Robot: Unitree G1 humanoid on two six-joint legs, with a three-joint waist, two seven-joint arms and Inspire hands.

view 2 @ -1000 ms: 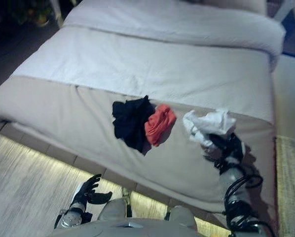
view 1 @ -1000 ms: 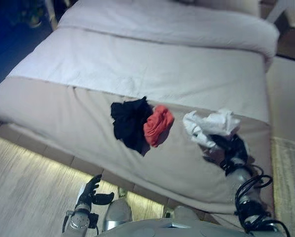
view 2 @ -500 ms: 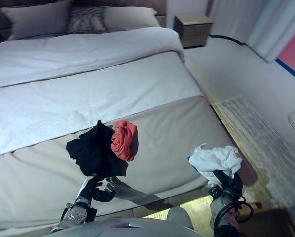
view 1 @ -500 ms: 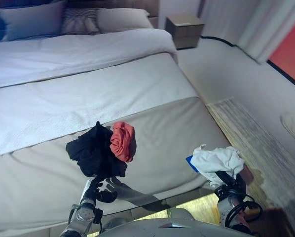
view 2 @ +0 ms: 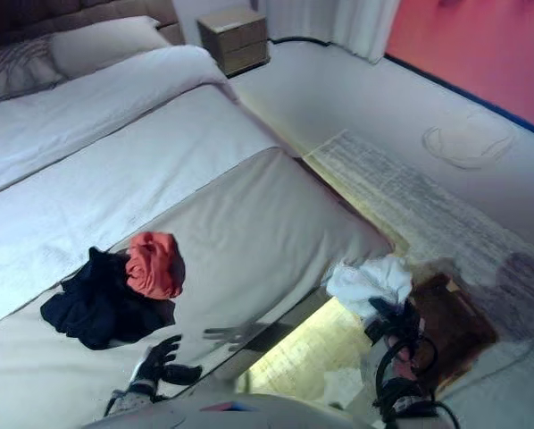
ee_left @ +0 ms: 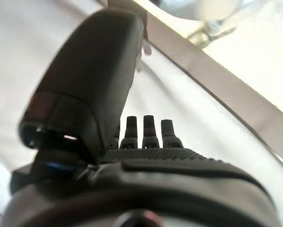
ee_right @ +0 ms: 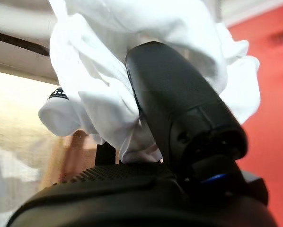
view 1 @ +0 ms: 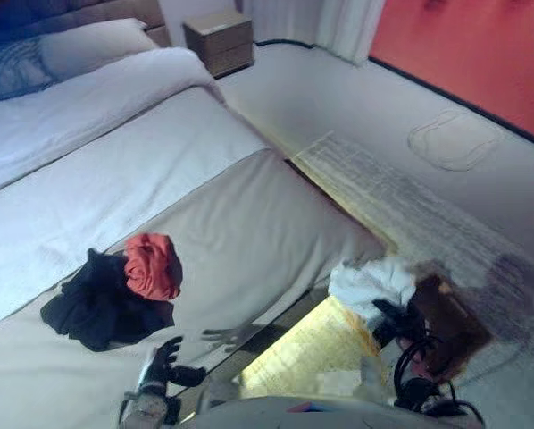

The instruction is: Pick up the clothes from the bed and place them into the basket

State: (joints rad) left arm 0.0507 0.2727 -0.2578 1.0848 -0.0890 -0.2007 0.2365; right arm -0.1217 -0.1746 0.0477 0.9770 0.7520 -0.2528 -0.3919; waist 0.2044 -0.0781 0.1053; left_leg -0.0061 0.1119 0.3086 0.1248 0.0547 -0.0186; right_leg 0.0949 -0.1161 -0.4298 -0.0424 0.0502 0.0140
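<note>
The right hand (ee_right: 179,118) is clamped on a bunched white garment (view 2: 367,279), thumb pressed into the cloth, holding it off the bed's corner, just beside a brown basket (view 2: 450,323) on the floor. The left hand (view 2: 160,360) hangs over the bed's near edge with fingers straight and relaxed, holding nothing. On the bed (view 1: 240,214), close to the left hand's fingertips, a black garment (view 1: 93,306) lies with a red garment (view 1: 153,266) touching it. No writing is readable.

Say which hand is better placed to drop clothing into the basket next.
The right hand: it grips the white garment beside the brown basket. The left hand is open, empty, at the bed edge.
</note>
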